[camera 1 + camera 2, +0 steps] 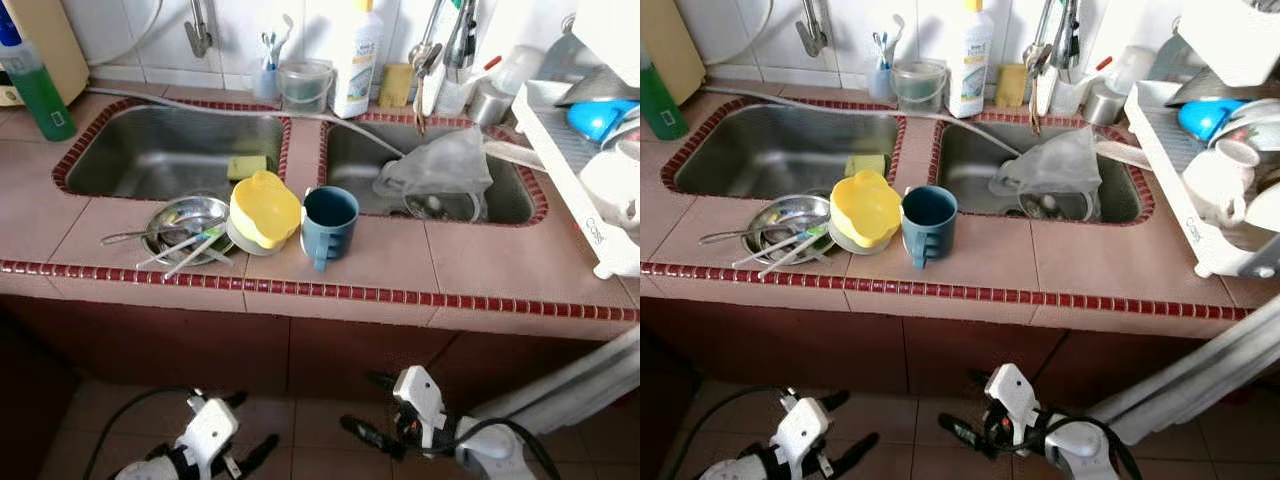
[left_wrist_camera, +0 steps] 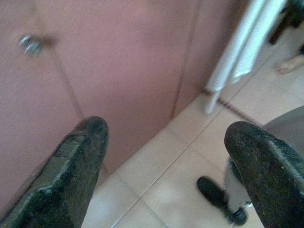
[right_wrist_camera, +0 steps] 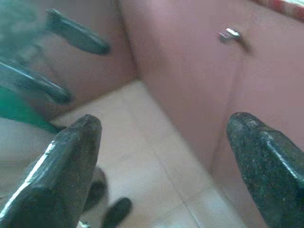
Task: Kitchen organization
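At the table's (image 1: 420, 265) front edge, between the two sinks: one yellow bowl (image 1: 265, 208), tipped over a white dish; touching its right side, one dark blue mug (image 1: 328, 223), upright, handle toward the front edge. Left of the bowl, one steel bowl (image 1: 185, 225) holding a spoon and chopsticks, the exact count hard to make out. Right sink (image 1: 505, 195): a clear plastic bag (image 1: 440, 165) covers part of something metal. Dish rack (image 1: 560, 160) at the right edge, cut off by the frame. Low before the cabinet doors: left tool (image 1: 245, 450), fingers spread, empty; right tool (image 1: 365, 410), fingers spread, empty.
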